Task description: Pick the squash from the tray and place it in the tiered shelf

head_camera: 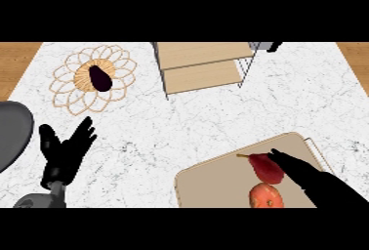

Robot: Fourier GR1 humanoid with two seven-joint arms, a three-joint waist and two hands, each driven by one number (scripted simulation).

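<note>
A red, pear-shaped squash (pixel 265 167) with a thin stem lies on the beige tray (pixel 213 180) at the lower right. My right hand (pixel 306 173) comes in from the lower right, its straight fingers lying along the squash's right side and hiding its edge. Nothing is curled round the squash. The wooden tiered shelf (pixel 202 58) with thin metal legs stands at the back centre, both levels bare. Far from the tray, my left hand (pixel 63 156) rests open at the lower left, fingers up.
An orange, round fruit (pixel 266 195) sits on the tray just in front of the squash. A woven flower-shaped mat (pixel 72 95) at the back left bears a dark eggplant (pixel 100 78). A grey rounded object (pixel 10 132) shows at the left edge.
</note>
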